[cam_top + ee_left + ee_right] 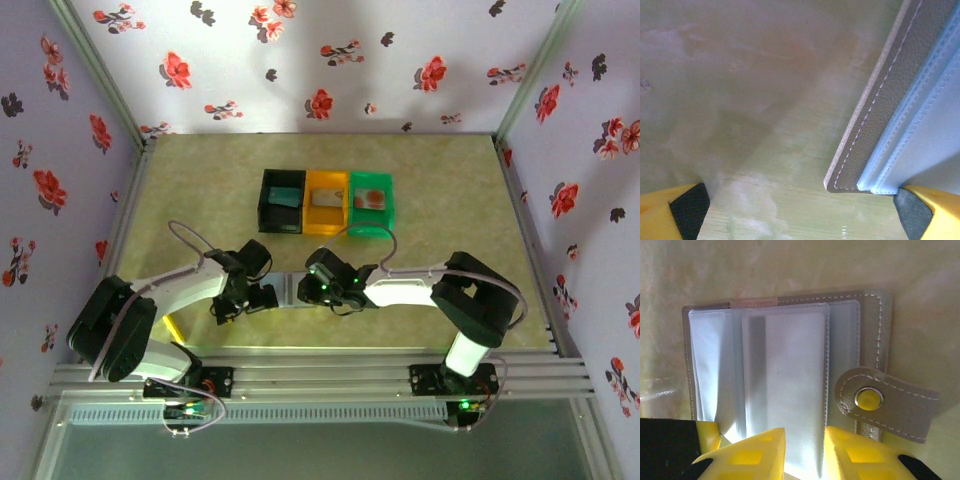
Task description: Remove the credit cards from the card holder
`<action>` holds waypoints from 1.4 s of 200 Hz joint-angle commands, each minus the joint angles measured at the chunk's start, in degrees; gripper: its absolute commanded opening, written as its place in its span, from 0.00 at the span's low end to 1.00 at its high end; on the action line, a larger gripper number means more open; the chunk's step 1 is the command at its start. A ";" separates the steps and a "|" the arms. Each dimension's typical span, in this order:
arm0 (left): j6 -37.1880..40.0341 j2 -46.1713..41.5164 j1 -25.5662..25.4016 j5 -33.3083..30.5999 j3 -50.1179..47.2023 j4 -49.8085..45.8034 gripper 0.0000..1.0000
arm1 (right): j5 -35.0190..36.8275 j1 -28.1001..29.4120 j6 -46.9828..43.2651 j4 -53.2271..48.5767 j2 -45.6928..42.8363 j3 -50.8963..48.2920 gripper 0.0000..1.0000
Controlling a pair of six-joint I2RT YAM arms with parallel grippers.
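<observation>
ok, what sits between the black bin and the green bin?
The orange bin, a card in it, stands between the black bin and the green bin, in the top external view.

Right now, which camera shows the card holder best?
The right wrist view. There the card holder lies open, so you see its clear sleeves and snap tab up close. The left wrist view catches one stitched corner. In the top view it is far off, crowded by the arms.
</observation>
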 commanded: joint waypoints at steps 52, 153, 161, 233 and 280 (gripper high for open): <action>-1.04 0.65 -0.78 0.23 -4.30 3.79 1.00 | -2.08 0.40 0.34 4.72 -1.18 0.26 0.28; -1.03 0.72 -0.74 0.34 -4.54 4.23 1.00 | 5.94 0.30 -2.44 -9.77 -3.05 2.05 0.33; -1.07 0.79 -0.77 0.29 -4.59 4.22 1.00 | 5.50 0.33 -2.29 -9.24 -2.65 1.95 0.33; -1.07 1.10 -0.78 0.43 -4.64 4.49 1.00 | 2.27 0.56 -0.85 -5.22 0.45 1.51 0.29; -1.02 1.07 -0.74 0.46 -4.67 4.58 1.00 | 2.71 0.56 -1.00 -5.31 1.31 1.49 0.29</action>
